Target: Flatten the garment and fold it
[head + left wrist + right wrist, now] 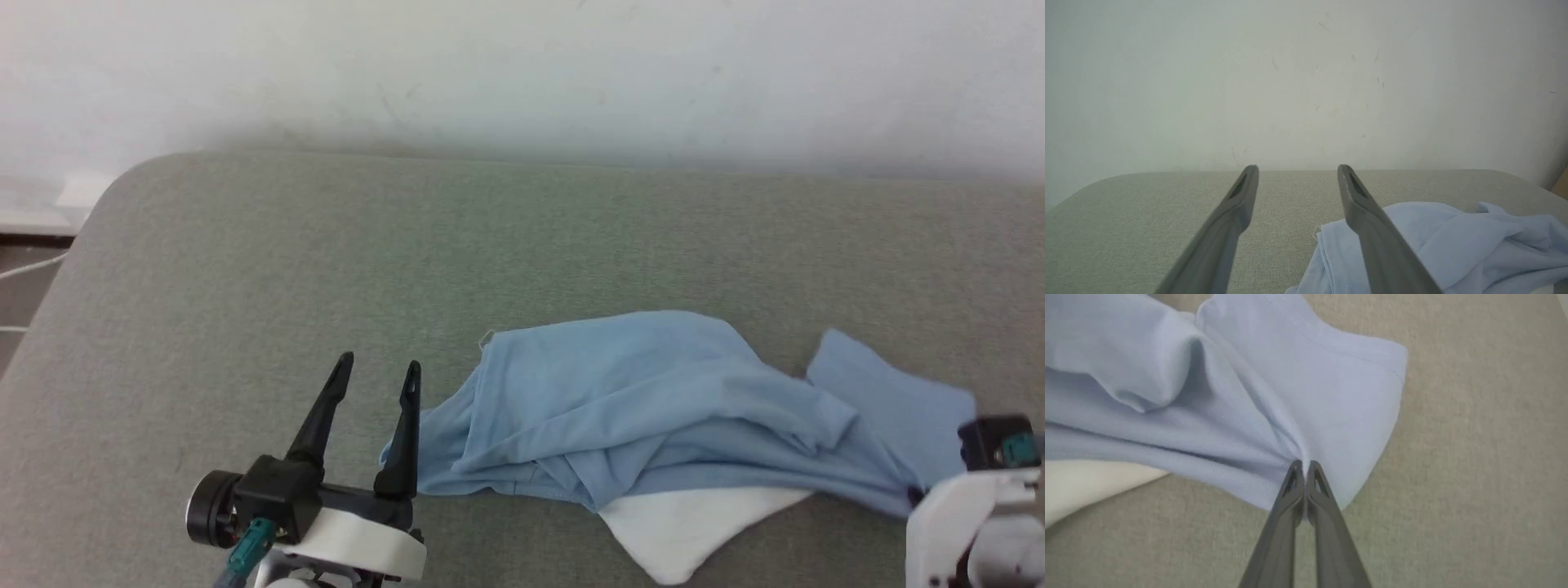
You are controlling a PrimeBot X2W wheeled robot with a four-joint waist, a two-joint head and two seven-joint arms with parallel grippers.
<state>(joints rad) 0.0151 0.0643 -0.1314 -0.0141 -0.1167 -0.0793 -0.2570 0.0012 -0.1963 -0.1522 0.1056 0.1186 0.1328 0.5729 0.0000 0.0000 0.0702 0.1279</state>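
On the grey-green padded surface [326, 245], the garment [653, 392] is lying in a crumpled heap toward the robot's right and near side, nowhere near flat. At its right end the right gripper [1303, 463] is pinching the cloth. Its two dark fingers are pressing together with a thin fold of light blue knit caught between the tips, and creases are fanning out from that spot. The left gripper [380, 361] is hovering just beside the heap's left end, fingers spread wide and nothing between them.

Judging by this, the flattening step is only beginning, with one hold taken and the second not yet made. The next move is calling for the right gripper to let go of the cloth and take a new hold, so that the work of spreading it can go on. A thin pinch of soft knit could slip under a hard tug, so a gentle, even pull is looking wise.

The garment is showing as light blue, soft and limp, bunching in long folds with one flap doubled over its middle. A white piece [686, 523] is poking out from under its near edge. It is possibly the collar, though the view is not making that certain.
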